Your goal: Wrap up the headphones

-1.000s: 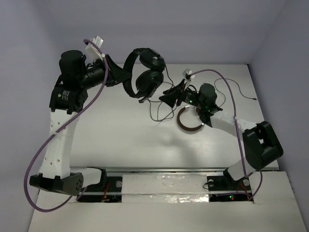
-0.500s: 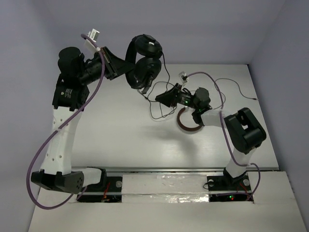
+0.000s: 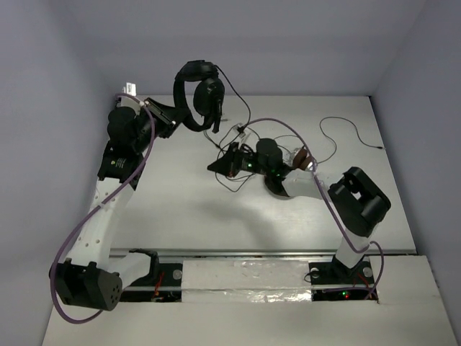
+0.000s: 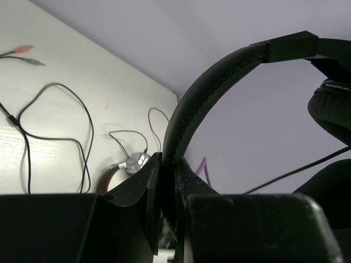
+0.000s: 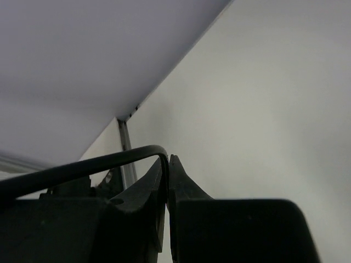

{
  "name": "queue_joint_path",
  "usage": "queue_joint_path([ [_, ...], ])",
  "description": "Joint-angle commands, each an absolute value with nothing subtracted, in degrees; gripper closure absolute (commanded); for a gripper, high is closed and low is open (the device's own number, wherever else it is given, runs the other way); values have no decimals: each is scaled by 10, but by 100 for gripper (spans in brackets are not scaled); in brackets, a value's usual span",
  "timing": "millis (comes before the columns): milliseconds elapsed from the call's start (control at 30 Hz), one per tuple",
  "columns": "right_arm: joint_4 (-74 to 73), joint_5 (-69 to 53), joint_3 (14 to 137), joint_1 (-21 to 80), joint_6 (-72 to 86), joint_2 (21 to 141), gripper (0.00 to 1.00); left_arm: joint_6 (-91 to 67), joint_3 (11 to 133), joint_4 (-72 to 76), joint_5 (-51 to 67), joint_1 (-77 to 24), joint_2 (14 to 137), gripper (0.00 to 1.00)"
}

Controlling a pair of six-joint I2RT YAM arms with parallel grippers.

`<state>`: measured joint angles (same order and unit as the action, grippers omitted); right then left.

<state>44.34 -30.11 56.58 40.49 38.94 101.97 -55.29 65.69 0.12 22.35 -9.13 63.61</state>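
Observation:
The black headphones (image 3: pixel 198 94) hang in the air over the back of the table. My left gripper (image 3: pixel 173 115) is shut on their headband (image 4: pixel 186 109), which passes between the jaws of the left gripper (image 4: pixel 167 161). An earcup (image 4: pixel 332 107) shows at the right edge. The thin black cable (image 3: pixel 229 137) runs down from an earcup to my right gripper (image 3: pixel 216 166). In the right wrist view the right gripper (image 5: pixel 167 159) is shut on the cable (image 5: pixel 82 167), which bends over its fingertips. The rest of the cable (image 4: pixel 55 137) lies in loops on the table, ending in coloured plugs (image 4: pixel 24 52).
A second pair of headphones (image 3: pixel 299 160), brown-banded with silver earcups, lies on the table partly under my right arm; the left wrist view shows this brown-banded pair (image 4: pixel 129 163) too. Loose cable (image 3: pixel 338 137) trails toward the right edge. Purple arm cables arc over both arms.
The left arm has swung the headphones to the left and turned them. My right gripper has moved left across the table and closed on the cable.

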Motion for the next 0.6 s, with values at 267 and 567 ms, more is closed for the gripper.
queue_joint_path([
  [267, 186, -127, 580, 520, 354, 990, 100, -627, 596, 164, 74, -88, 570, 100],
  [567, 103, -54, 570, 605, 341, 952, 100, -557, 625, 97, -45, -122, 605, 100],
])
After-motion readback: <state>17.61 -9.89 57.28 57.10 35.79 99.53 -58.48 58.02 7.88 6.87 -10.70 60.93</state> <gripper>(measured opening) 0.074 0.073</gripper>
